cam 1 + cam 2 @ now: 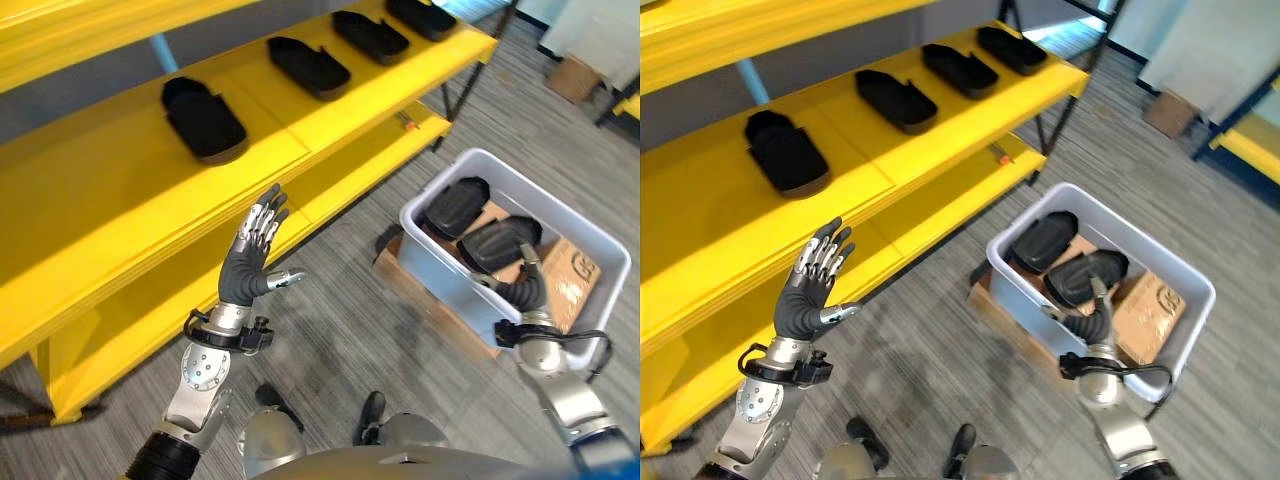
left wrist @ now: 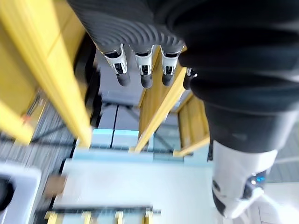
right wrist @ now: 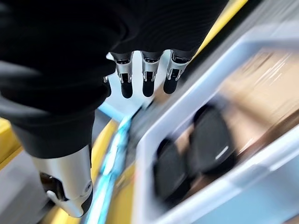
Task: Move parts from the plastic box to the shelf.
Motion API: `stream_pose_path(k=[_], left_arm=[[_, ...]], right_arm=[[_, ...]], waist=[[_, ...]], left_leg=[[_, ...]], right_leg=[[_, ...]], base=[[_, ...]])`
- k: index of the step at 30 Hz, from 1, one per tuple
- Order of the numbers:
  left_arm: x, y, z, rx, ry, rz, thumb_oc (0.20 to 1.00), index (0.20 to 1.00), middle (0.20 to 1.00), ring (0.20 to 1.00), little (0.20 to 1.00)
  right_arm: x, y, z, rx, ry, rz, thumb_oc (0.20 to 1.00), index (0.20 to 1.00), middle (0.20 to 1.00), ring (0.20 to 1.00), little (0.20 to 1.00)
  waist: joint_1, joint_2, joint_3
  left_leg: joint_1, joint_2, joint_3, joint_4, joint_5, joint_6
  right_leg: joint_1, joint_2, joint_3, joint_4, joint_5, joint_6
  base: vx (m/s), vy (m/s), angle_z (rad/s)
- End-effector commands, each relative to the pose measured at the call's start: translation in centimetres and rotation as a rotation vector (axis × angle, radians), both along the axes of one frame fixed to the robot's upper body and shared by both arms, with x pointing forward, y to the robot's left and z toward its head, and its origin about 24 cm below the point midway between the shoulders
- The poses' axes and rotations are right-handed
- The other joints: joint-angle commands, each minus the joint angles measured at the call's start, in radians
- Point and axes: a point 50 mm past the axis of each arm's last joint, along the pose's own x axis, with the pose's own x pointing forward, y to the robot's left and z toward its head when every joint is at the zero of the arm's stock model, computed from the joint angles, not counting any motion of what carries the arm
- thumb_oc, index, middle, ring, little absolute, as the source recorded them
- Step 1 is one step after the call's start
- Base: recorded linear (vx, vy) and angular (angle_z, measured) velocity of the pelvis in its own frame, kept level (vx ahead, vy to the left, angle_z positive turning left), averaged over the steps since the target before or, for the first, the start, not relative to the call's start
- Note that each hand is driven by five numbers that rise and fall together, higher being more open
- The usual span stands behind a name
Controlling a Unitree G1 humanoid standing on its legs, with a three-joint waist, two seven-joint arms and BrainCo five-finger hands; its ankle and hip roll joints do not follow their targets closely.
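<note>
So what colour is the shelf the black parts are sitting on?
Bright yellow. The shelf shows best in the left eye view.

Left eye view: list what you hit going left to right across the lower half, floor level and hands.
Yellow shelf → left robot hand → grey plastic box → right robot hand, at the box's near rim.

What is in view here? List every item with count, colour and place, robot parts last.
black parts on shelf: four, black, in a row along the upper yellow shelf board.
black parts in box: two, black, inside the plastic box.
plastic box: one, pale grey, on the floor right of the shelf.
cardboard: brown, lining the plastic box.
shelves: two, yellow, one on the left and one at the far right edge.
cardboard carton: one, brown, on the far floor.
left hand: open, raised before the shelf.
right hand: fingers straight, over the plastic box.
</note>
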Motion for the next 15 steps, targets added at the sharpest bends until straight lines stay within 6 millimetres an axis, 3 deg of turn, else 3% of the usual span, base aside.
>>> stream_pose_path(k=[1, 4, 10, 13, 15], left_arm=[[-1.1, -0.2, 1.6, -0.042, -0.089, -0.066, 1.0, 1.0, 1.0, 1.0, 1.0], [-1.0, -0.7, 1.7, -0.04, -0.098, -0.106, 1.0, 1.0, 1.0, 1.0, 1.0], [0.0, -3.4, 2.8, -0.026, -0.158, -0.217, 1.0, 1.0, 1.0, 1.0, 1.0], [0.9, -4.7, 3.5, -0.027, -0.185, -0.237, 1.0, 1.0, 1.0, 1.0, 1.0], [1.7, -5.0, 3.7, -0.062, -0.176, -0.196, 1.0, 1.0, 1.0, 1.0, 1.0]], right_arm=[[0.3, -0.2, 1.1, 0.019, -0.106, -0.056, 1.0, 1.0, 1.0, 1.0, 1.0], [0.0, -0.7, 0.9, 0.019, -0.113, -0.101, 1.0, 1.0, 1.0, 1.0, 1.0], [0.5, -1.0, 0.7, 0.021, -0.124, -0.122, 1.0, 1.0, 1.0, 1.0, 1.0], [1.5, -0.3, 0.9, 0.009, -0.133, -0.062, 1.0, 1.0, 1.0, 1.0, 1.0], [2.1, 0.8, 0.9, 0.024, -0.128, 0.018, 1.0, 1.0, 1.0, 1.0, 1.0]], waist=[[0.01, -0.03, -0.016], [-0.009, -0.023, -0.018], [-0.071, 0.002, -0.034], [-0.09, 0.014, -0.041], [-0.092, 0.016, -0.046]], left_leg=[[-0.003, -0.03, 0.017, -0.077, 0.024, -0.032], [0.009, -0.024, 0.013, -0.091, 0.036, -0.041], [0.036, 0.015, -0.029, -0.112, 0.075, -0.071], [0.046, 0.031, -0.091, -0.103, 0.087, -0.084], [0.06, 0.018, -0.213, -0.069, 0.06, -0.075]], right_leg=[[0.031, -0.07, 0.041, 0.048, 0.021, 0.069], [0.016, -0.056, 0.051, 0.058, 0.013, 0.053], [-0.027, -0.027, 0.101, 0.11, -0.018, 0.014], [-0.05, -0.018, 0.148, 0.146, -0.041, 0.0], [-0.065, -0.015, 0.217, 0.17, -0.049, -0.01]], base=[[-0.04, -0.205, 0.08], [-0.02, -0.204, -0.17], [0.0, -0.174, -0.19], [0.04, -0.165, -0.6], [0.11, -0.101, -1.13]])
